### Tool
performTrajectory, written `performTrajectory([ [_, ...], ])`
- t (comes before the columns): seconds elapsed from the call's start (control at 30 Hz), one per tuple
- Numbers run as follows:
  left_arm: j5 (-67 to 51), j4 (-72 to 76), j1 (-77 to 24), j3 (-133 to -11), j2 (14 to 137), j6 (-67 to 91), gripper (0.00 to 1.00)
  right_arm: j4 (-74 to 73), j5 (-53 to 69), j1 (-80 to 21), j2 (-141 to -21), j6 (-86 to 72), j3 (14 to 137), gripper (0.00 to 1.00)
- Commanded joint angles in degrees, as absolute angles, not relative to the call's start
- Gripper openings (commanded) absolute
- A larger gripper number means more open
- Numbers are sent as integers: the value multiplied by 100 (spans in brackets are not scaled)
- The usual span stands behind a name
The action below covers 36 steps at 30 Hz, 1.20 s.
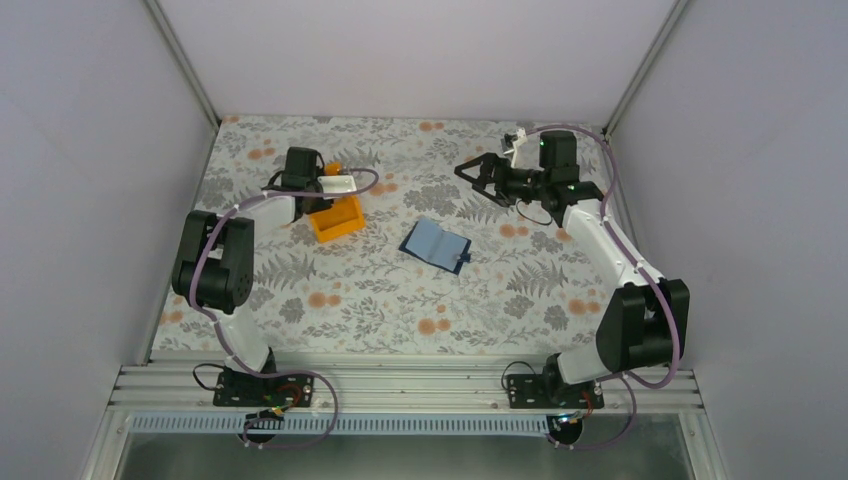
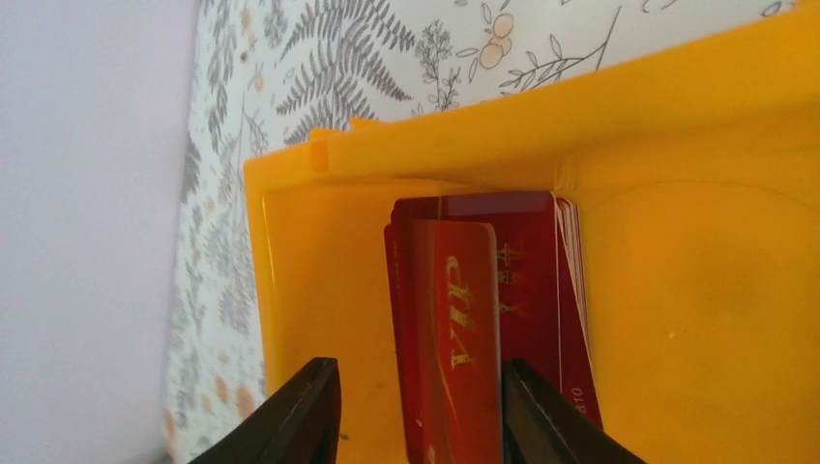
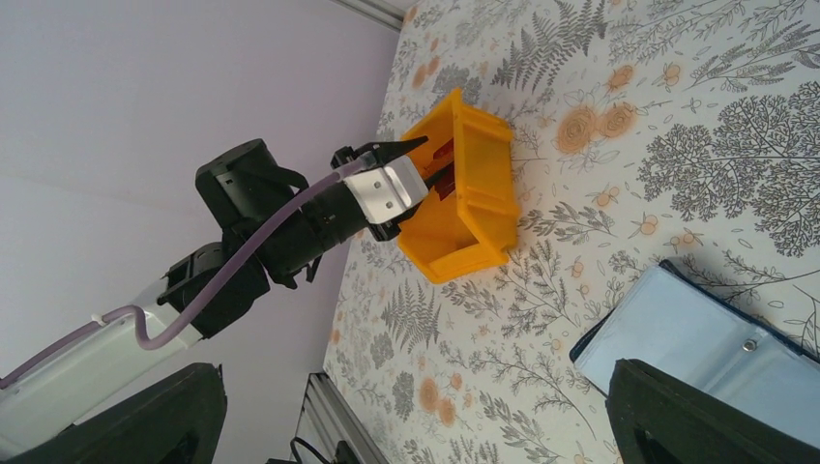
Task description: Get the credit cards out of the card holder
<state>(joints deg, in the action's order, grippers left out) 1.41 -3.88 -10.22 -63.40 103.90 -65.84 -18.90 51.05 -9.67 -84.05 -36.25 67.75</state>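
My left gripper (image 2: pixel 421 372) hangs over the orange tray (image 2: pixel 696 319), its jaws partly open around a red credit card (image 2: pixel 454 329) marked VIP. The card rests against the right finger (image 2: pixel 541 416), with a gap to the left finger. More red credit cards (image 2: pixel 537 280) stand stacked behind it in the tray. The blue card holder (image 1: pixel 437 244) lies open on the table's middle, also seen in the right wrist view (image 3: pixel 696 338). My right gripper (image 1: pixel 470 172) is held wide open above the back right, holding nothing.
The orange tray (image 1: pixel 337 222) sits at the back left on the floral tablecloth (image 1: pixel 380 300). Grey walls close in both sides and the back. A metal rail (image 1: pixel 400 385) runs along the near edge.
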Motion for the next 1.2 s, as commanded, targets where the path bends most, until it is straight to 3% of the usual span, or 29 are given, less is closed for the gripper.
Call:
performTrajectory([
  [0.0,44,-561,-993,-6305,10380,-6663,49,-1845,5229,-923,-8380,-3503,6843,100],
  [0.3,-465,-1334,-997,-6823,9850,-6304,71,-1916,5282,-875,-8350,-3390,6867,100],
  [0.5,-936,-2045,-976,-7350,9472,-5855,75,-1986,5324,-786,-8299,-3213,6896,100],
  [0.7,-1895,-2251,-654,-7835,8892,-4084,88,-2044,5189,-494,-8278,-2925,6892,100],
  [0.8,-2056,-2262,-390,-7894,8656,-3160,96,-2247,4413,-424,-8143,-2566,6848,100],
  [0.9,-1991,-2737,-316,-7974,8540,-2638,98,-2577,3712,-440,-8000,-2510,6598,100],
  [1.17,-2680,-3543,-269,-7574,7922,-2358,100,-2562,3268,-860,-8100,-2464,5678,99],
])
